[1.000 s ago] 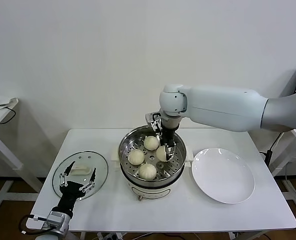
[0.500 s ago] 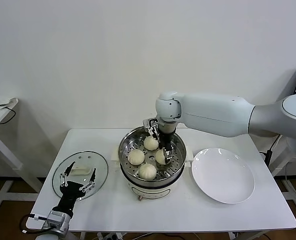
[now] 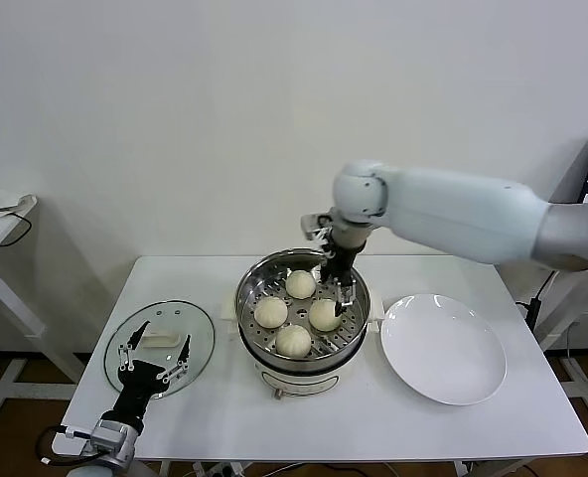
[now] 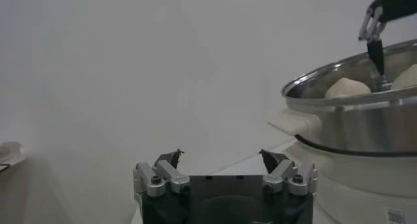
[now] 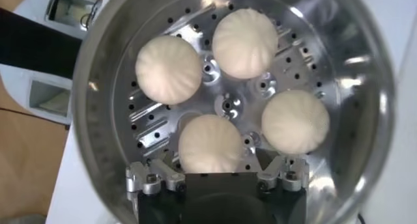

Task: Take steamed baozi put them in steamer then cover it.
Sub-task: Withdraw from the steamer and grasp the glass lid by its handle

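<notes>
White table (image 3: 304, 417); steamer (image 5: 365, 101) holds four baozi (image 5: 210, 142).

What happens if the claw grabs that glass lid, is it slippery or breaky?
Probably both. The glass lid looks smooth and shiny, so its flat face would likely slip; the white handle on top seems the safer hold. Being glass with a steel rim, it is likely stiff, fairly heavy, and could crack if dropped on the table.
</notes>
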`<state>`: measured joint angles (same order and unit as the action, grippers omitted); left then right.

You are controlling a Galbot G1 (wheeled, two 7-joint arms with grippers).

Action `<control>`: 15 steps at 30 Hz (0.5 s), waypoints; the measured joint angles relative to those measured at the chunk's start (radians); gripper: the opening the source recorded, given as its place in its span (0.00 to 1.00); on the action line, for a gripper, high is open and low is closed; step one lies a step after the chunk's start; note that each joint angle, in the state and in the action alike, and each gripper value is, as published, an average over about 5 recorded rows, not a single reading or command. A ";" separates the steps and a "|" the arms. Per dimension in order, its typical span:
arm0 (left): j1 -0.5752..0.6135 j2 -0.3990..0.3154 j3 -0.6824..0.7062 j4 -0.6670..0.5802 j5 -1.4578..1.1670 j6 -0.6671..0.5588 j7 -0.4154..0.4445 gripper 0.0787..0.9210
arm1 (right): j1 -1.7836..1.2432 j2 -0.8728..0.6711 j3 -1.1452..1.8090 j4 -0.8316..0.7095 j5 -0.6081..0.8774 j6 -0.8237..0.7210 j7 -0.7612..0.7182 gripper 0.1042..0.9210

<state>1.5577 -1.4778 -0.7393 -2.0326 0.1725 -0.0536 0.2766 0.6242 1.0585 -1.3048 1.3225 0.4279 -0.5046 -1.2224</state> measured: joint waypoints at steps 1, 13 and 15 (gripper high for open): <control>-0.001 0.001 0.000 -0.003 -0.004 0.002 0.004 0.88 | -0.003 -0.023 0.017 0.009 0.002 0.002 -0.001 0.88; -0.020 0.001 0.000 -0.025 -0.079 0.045 0.029 0.88 | -0.197 -0.351 0.360 0.130 0.127 0.117 0.200 0.88; -0.025 -0.002 0.001 -0.023 -0.091 0.047 0.028 0.88 | -0.267 -0.402 0.441 0.157 0.168 0.156 0.280 0.88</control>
<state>1.5330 -1.4800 -0.7381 -2.0552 0.0813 -0.0066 0.3046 0.3567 0.6560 -0.8642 1.4798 0.5958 -0.3485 -0.9429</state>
